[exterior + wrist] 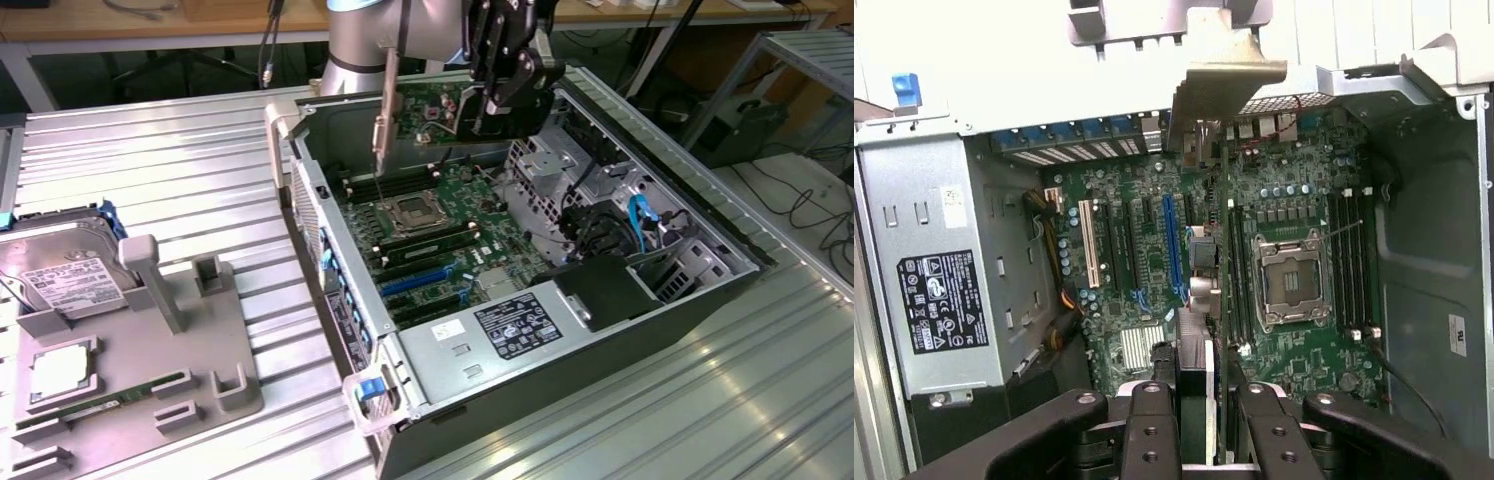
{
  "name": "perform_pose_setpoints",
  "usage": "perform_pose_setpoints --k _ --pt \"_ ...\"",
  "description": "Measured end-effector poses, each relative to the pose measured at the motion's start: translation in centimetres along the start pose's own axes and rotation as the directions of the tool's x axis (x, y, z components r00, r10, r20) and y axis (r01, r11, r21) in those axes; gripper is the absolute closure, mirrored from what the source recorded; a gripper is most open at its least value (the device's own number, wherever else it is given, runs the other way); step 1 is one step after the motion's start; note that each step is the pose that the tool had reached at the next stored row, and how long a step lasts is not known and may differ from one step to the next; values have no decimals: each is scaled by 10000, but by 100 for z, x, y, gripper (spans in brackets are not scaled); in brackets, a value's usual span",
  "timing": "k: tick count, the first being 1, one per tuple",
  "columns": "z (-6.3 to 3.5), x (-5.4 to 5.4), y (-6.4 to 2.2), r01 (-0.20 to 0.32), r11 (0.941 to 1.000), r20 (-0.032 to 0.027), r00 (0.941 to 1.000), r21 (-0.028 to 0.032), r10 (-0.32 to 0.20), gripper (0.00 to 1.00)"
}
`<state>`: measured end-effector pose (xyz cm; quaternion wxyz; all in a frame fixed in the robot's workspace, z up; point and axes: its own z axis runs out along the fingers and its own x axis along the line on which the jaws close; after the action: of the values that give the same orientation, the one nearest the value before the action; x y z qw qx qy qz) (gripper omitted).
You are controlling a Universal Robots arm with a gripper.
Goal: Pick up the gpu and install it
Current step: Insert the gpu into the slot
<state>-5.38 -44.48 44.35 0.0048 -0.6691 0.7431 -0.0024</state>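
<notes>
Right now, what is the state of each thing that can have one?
gpu: held upright above the motherboard, not seated.
gripper: shut on the gpu.
computer case: open, side panel off.
long blue slot: empty.
hard drive: resting on the grey holder, outside the case.

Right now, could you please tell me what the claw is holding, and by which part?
The claw holds the gpu, clamped on the end away from its silver bracket.

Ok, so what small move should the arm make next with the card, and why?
Probably shift the card sideways until it lines up over the long blue slot, before lowering. The gripper holds it clamped, well above the board, and in the wrist view its edge looks offset from that slot.
</notes>
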Motion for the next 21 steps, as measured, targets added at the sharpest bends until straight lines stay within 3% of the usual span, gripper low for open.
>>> perform_pose_setpoints --k 12,21 --pt "12 0 1 724 9974 -2 9974 1 -724 72" --pt "37 0 1 771 9970 -1 9970 12 -771 72"
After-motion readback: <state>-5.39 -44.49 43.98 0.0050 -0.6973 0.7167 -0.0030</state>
